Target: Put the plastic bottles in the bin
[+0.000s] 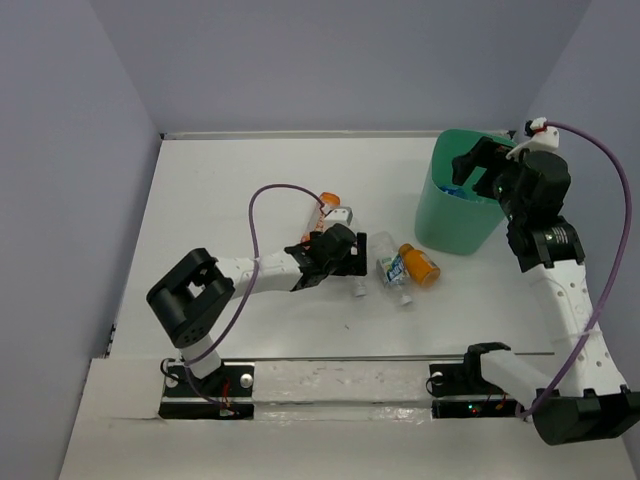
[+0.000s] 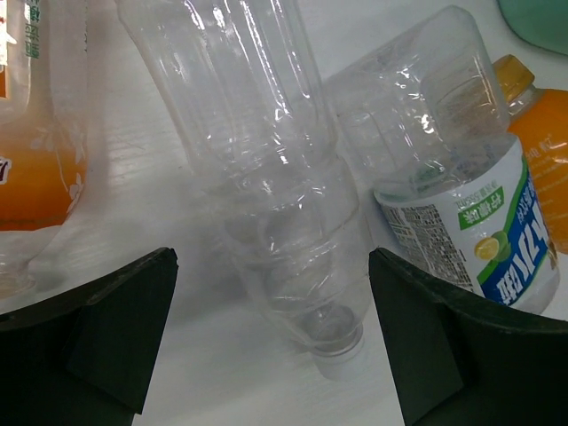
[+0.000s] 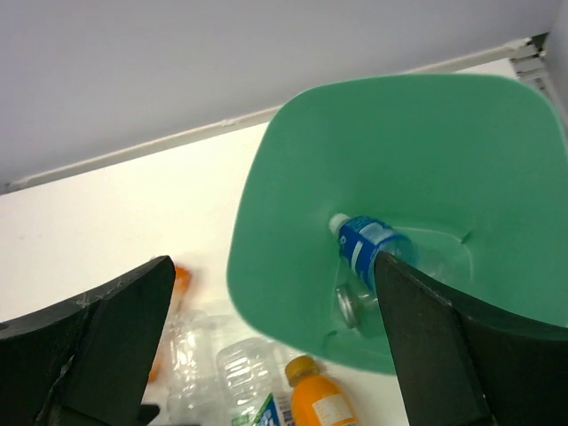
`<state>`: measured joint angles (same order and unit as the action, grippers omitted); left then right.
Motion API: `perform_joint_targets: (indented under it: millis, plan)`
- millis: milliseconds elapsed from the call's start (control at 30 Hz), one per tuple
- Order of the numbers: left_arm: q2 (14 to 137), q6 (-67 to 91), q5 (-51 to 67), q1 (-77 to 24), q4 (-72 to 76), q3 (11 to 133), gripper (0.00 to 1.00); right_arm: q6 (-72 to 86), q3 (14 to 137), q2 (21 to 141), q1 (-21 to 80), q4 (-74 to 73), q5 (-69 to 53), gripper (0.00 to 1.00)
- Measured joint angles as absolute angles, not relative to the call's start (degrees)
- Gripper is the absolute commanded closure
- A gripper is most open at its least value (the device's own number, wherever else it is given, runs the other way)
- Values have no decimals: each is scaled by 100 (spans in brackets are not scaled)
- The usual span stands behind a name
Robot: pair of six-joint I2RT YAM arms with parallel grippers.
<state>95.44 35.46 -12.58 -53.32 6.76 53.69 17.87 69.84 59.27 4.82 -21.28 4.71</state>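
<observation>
Left gripper [image 2: 271, 266] is hanging wide open, empty, around the clear bottle [image 2: 266, 177].
An orange bottle [image 2: 35, 160] is lying at its nine o'clock, a labelled bottle [image 2: 461, 222] crowding in at three o'clock; the bin [image 1: 450, 215] is sitting at the table's [image 1: 250, 200] two o'clock, one blue bottle [image 3: 368, 244] already inside, the right gripper [image 3: 273, 266] gaping empty above it. The danger, I'd say: that three-o'clock jaw catching the neighbour as it's closing, or the slick round bottle squirting out.
</observation>
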Motion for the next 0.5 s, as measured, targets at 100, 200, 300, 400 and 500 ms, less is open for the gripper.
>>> perform_joint_targets:
  millis: [100, 200, 300, 400, 500]
  plan:
    - [9714, 3546, -1358, -5332, 676, 5452, 13, 1883, 6759, 5645, 537, -2150, -16, 1]
    - [9876, 3544, -1470, -5330, 707, 5548, 23, 2010, 6600, 5393, 635, -2206, -445, 2]
    - [9988, 3555, -1533, -5341, 777, 5603, 34, 2128, 6462, 5135, 773, -2217, -812, 2]
    - [9992, 3551, -1573, -5352, 790, 5605, 44, 2202, 6383, 4965, 871, -2231, -1050, 2]
    - [9983, 3559, -1599, -5363, 797, 5588, 48, 2283, 6296, 4860, 952, -2231, -1282, 2]
